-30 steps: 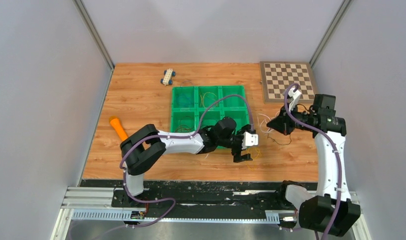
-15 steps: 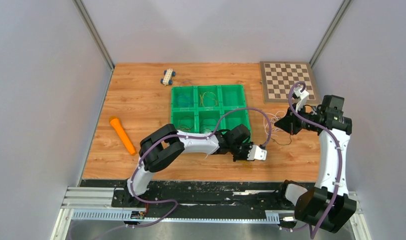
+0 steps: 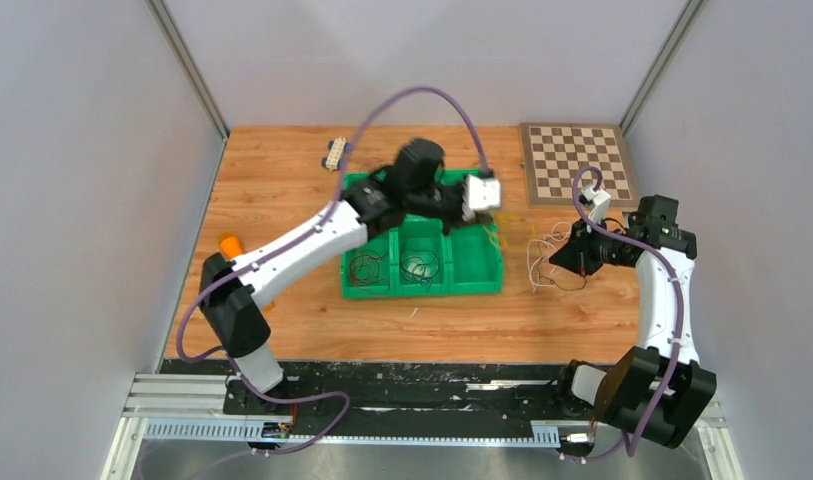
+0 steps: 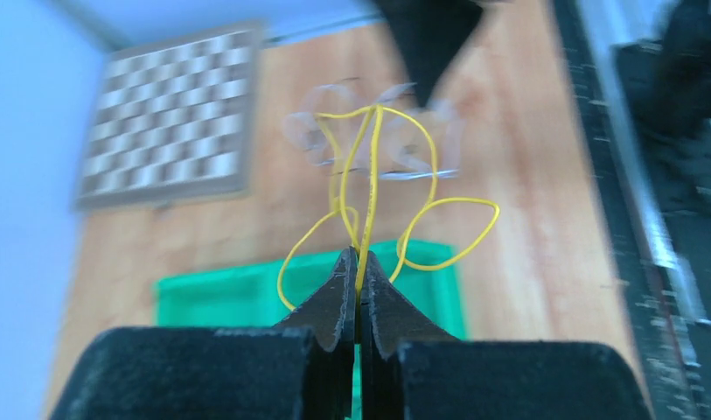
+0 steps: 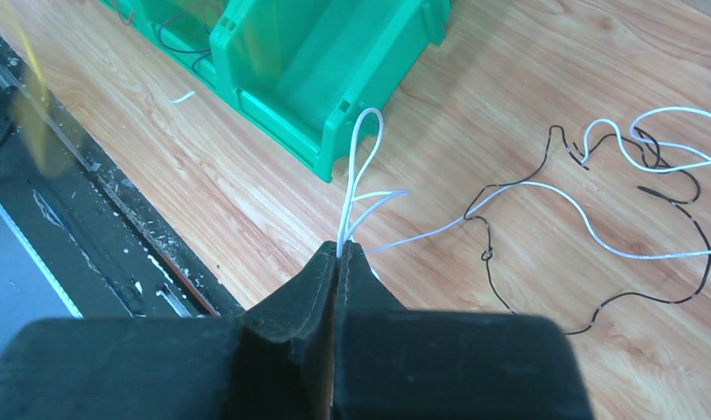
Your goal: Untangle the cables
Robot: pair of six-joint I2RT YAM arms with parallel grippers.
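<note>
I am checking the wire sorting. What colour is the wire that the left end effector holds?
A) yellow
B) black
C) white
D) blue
A: in the left wrist view, the left end effector is shut on a yellow wire that loops beyond its tips.

Wood-grain worktop [image 3: 282,200]. Green compartment tray [image 3: 479,270] near the middle. Chessboard [image 3: 576,162] at far right corner. Small wheeled toy [image 3: 332,155] beyond tray's far left corner. Orange cylinder [image 3: 227,243] at left, mostly hidden. Black cable [image 5: 697,254] and white cable [image 5: 605,232] loose right of tray, crossing each other.
</note>
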